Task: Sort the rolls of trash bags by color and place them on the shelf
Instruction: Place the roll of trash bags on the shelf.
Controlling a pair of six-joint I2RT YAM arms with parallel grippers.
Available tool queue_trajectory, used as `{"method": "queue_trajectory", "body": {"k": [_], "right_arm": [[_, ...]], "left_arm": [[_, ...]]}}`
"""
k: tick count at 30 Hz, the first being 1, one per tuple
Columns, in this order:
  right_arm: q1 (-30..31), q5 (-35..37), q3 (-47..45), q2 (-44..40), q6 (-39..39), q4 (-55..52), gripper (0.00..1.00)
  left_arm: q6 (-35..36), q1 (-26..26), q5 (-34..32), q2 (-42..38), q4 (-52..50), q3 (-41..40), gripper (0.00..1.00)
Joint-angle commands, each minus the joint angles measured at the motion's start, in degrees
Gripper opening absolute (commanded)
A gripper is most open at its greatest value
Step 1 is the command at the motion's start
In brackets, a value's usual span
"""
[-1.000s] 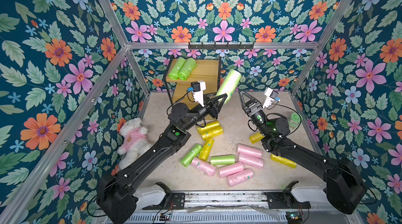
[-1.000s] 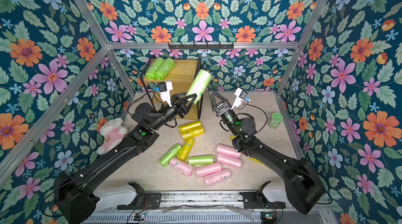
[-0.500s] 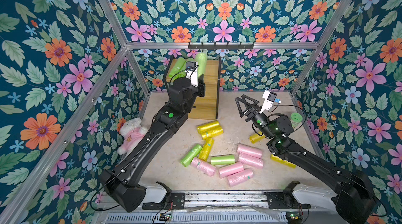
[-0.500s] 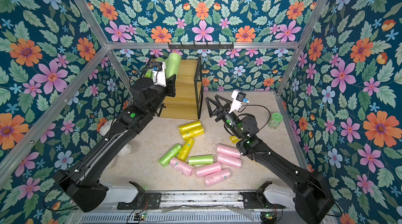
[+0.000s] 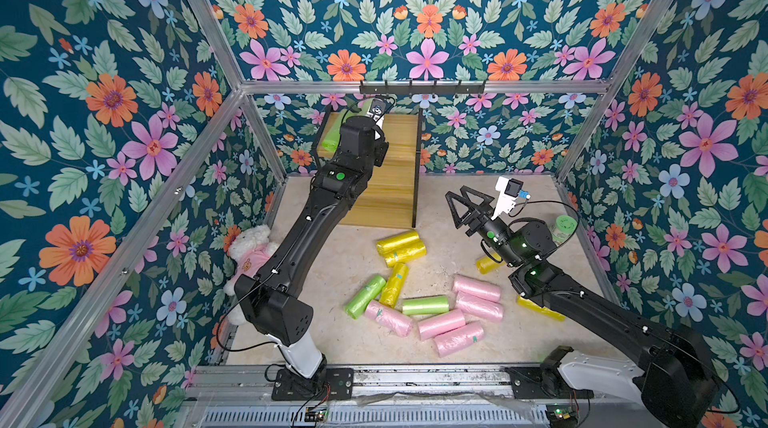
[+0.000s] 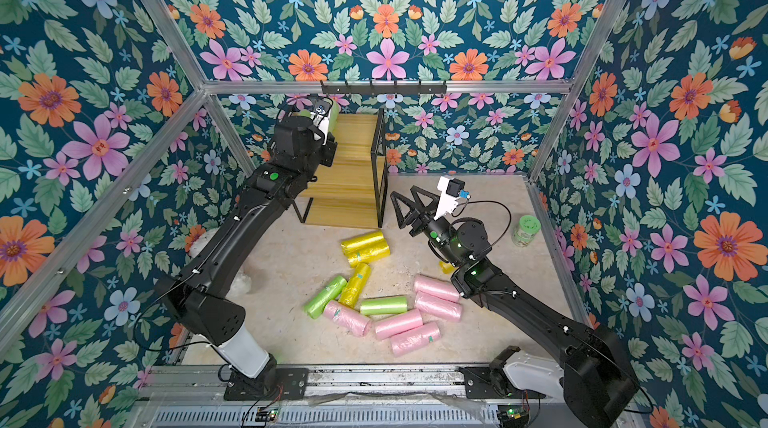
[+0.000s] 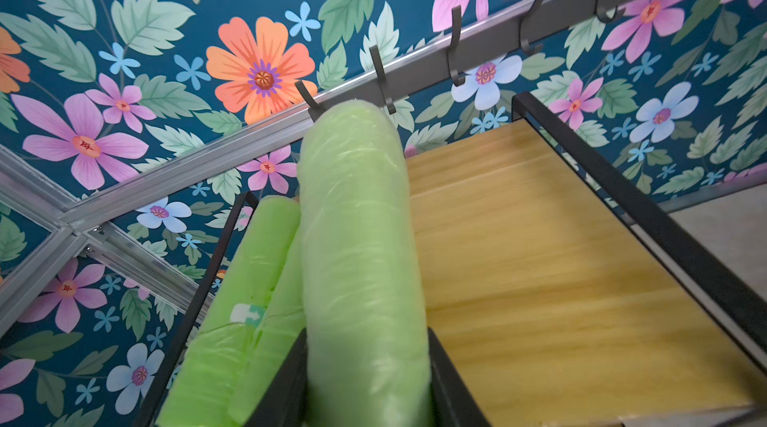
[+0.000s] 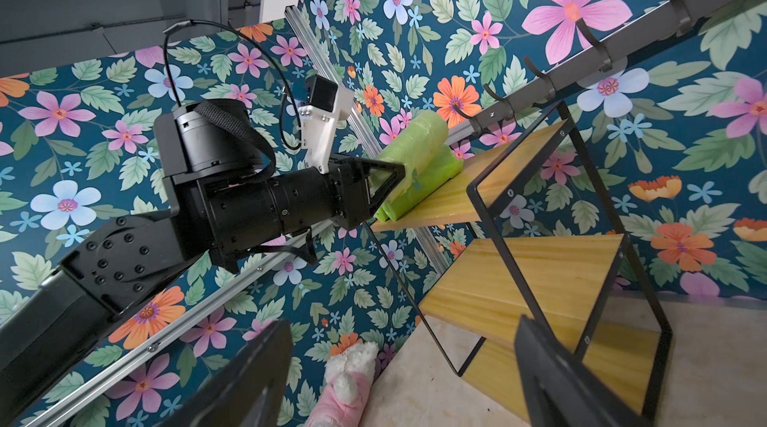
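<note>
My left gripper (image 7: 367,367) is shut on a lime green roll (image 7: 361,246), holding it just above the top board of the shelf (image 7: 539,263). Two more green rolls (image 7: 249,279) lie on that board right beside it. The right wrist view shows the same grip (image 8: 386,184) at the shelf's top tier (image 8: 498,163). My right gripper (image 5: 461,205) hangs open and empty above the floor, right of the shelf (image 5: 395,197). On the floor lie yellow rolls (image 5: 401,247), pink rolls (image 5: 478,297) and two green rolls (image 5: 424,305).
A white plush bear in pink (image 5: 251,253) sits by the left wall. A green-lidded jar (image 5: 562,229) stands near the right wall. A black hook rail (image 5: 422,88) runs along the back wall just above the shelf.
My left arm has swung from the middle of the cell up to the shelf's top tier, carrying the green roll. The right gripper has stayed in about the same spot, its jaws wider.
</note>
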Motion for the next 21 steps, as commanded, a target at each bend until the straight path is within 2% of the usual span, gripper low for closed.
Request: {"method": "queue_trajectory", "body": {"k": [1, 7, 15, 21], "right_arm": [[0.08, 0.92, -0.28, -0.50, -0.81, 0.21, 0.89], [-0.09, 1.76, -0.46, -1.32, -1.33, -0.76, 0.89], [-0.23, 1.98, -0.55, -0.87, -1.08, -0.86, 0.89], [-0.36, 1.89, -0.53, -0.19, -0.73, -0.61, 0.89]], "left_arm": [[2.50, 0.82, 0.25, 1.76, -0.86, 2.94, 0.29], [3.17, 2.50, 1.60, 5.06, -3.36, 7.05, 0.33], [4.04, 2.85, 5.51, 6.79, -4.35, 8.69, 0.37], [4.40, 2.83, 4.73, 6.81, -5.74, 9.20, 0.40]]}}
